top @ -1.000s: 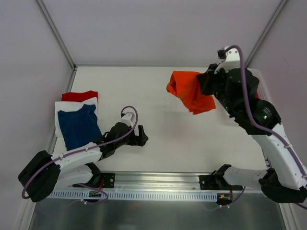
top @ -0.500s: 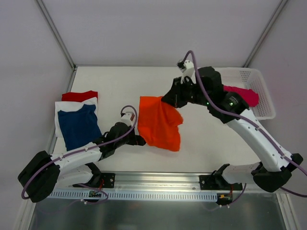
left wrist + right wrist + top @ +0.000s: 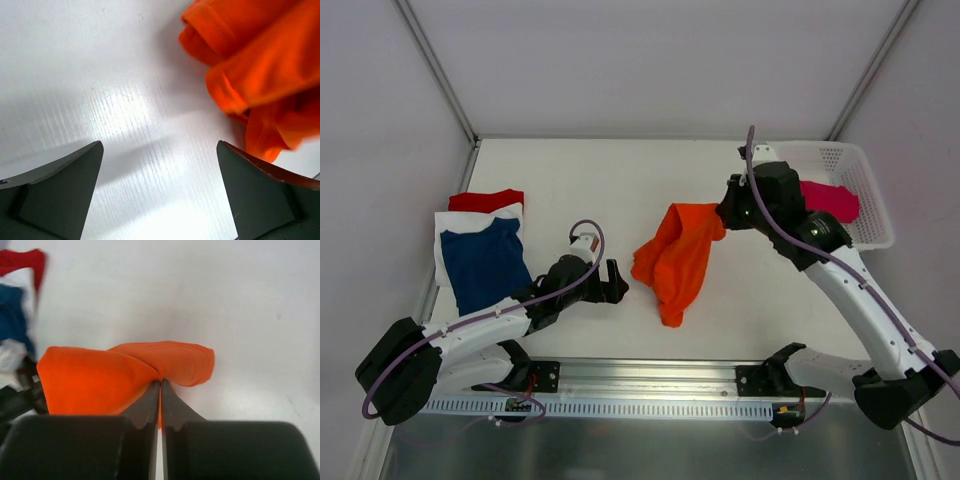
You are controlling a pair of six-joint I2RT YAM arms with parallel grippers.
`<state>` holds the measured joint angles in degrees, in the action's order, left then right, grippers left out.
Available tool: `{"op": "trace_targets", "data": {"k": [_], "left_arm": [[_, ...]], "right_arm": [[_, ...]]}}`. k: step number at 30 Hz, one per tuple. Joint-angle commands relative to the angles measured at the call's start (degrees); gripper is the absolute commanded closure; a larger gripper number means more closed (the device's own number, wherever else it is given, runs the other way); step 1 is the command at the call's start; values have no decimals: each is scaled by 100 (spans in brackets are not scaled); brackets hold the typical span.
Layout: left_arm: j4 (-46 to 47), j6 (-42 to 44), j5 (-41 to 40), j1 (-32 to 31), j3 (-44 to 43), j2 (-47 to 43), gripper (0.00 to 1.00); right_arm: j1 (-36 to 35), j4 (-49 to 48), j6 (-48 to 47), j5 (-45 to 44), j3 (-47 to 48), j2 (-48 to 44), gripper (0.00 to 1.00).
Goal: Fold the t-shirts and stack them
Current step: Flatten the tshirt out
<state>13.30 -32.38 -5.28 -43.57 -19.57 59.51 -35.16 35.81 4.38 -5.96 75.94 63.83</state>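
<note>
1. The right gripper (image 3: 724, 216) is pinched tight on the orange shirt (image 3: 676, 258), bunched near the table's (image 3: 580, 180) middle.
2. The left gripper (image 3: 616, 282), jaws wide apart and empty, sits just at that shirt's 9 o'clock.
3. A navy shirt (image 3: 483, 262), white shirt (image 3: 450, 225) and red shirt (image 3: 485, 200) lie stacked at the table's 9 o'clock edge; a pink shirt (image 3: 830, 200) lies in the basket (image 3: 835, 158) at 2 o'clock.

A stack (image 3: 480, 255) of shirts lies at the table's (image 3: 570, 170) left edge. Right of it, near the front, sits the left gripper (image 3: 618, 283). Just right of that gripper, a bunched shirt (image 3: 678, 262) hangs mid-table from the right gripper (image 3: 722, 218). A basket (image 3: 850, 160) stands in the far right corner, with a shirt (image 3: 830, 200) inside
</note>
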Motion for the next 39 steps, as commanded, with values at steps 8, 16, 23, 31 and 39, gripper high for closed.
{"op": "trace_targets", "data": {"k": [8, 16, 23, 31, 39], "left_arm": [[-125, 83, -219, -55, -152, -141, 1], [-381, 153, -360, -55, -152, -413, 1], [163, -110, 114, -55, -161, 130, 1], [850, -190, 510, -55, -248, 922, 1], [657, -137, 484, -55, -284, 738, 1]], "right_arm": [[914, -584, -166, -1046, -467, 1895, 94], [695, -358, 19, -1100, -536, 1503, 54], [-613, 356, 650, -1427, -1168, 210, 48], [-1502, -179, 1513, -1329, -2549, -91, 48], [-1749, -1040, 1574, -1014, -2664, 1025, 50]]}}
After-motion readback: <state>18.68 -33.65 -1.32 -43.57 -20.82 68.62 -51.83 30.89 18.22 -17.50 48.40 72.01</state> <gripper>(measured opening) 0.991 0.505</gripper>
